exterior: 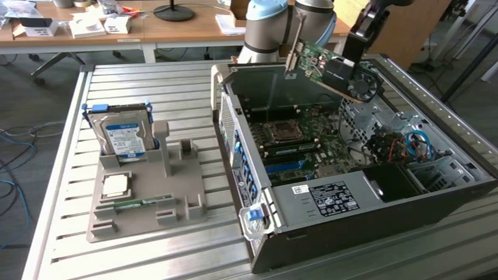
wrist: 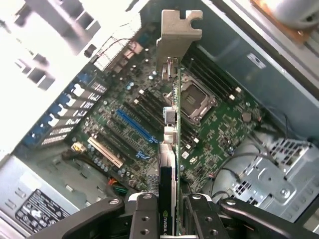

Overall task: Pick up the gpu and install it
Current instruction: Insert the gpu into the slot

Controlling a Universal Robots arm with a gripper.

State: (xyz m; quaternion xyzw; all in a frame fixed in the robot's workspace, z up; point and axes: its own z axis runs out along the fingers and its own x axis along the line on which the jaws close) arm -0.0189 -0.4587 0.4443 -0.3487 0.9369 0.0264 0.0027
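Between the fingers of the gripper (wrist: 172, 215), clamped tight, the gpu (wrist: 168, 162) hangs edge-down over the open case (exterior: 365, 221), above the motherboard (wrist: 224, 124). Pickup looks done; seating it, I reckon, calls for squaring its edge to the blue slot (wrist: 133, 124) beneath.

Metal-bracketed gpu (exterior: 327, 64) (dull), matt plastic tray (exterior: 136, 224), ribbed metal table (exterior: 171, 81)

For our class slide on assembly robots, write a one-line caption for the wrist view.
The gripper clamped on the gpu, held edge-on over the motherboard inside the open computer case.
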